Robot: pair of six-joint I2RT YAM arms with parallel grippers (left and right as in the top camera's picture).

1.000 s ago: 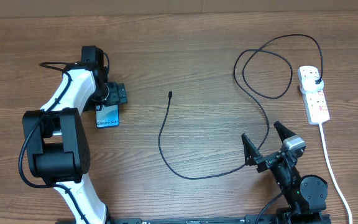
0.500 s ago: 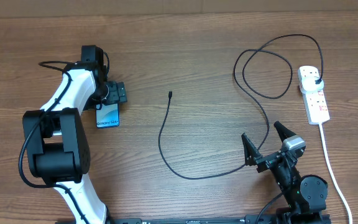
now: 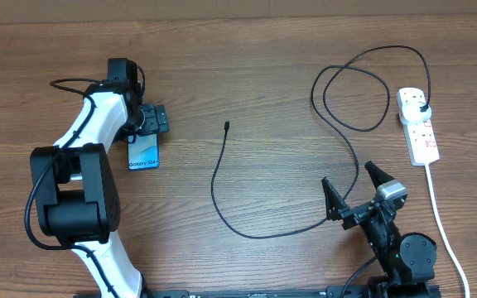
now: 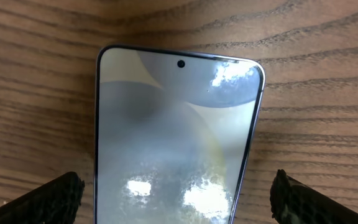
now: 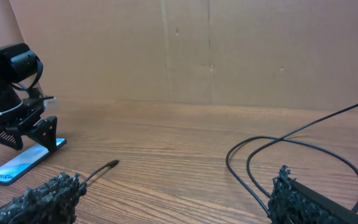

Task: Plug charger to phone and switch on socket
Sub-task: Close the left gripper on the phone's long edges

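Note:
The phone [image 3: 143,154] lies flat on the table at the left, its lit screen up. My left gripper [image 3: 148,127] hovers open over its far end. In the left wrist view the phone [image 4: 176,130] fills the frame between the two fingertips [image 4: 53,200], which stand apart from its edges. The charger's connector tip [image 3: 226,126] lies loose mid-table, and its black cable [image 3: 247,233] curves and loops over to the plug [image 3: 421,108] seated in the socket [image 3: 421,136] at the right. My right gripper [image 3: 353,189] stands open near the front, holding nothing. The cable [image 5: 291,149] runs past its right finger.
The socket's white cord [image 3: 444,223] runs down the right side toward the front edge. The cable's loops [image 3: 354,91] lie at the back right. A brown cardboard wall [image 5: 210,50] stands behind the table. The left arm [image 5: 8,74] shows at the far left of the right wrist view.
The left gripper has edged slightly toward the far side over the phone's end. The right arm, the cable and the phone have not moved.

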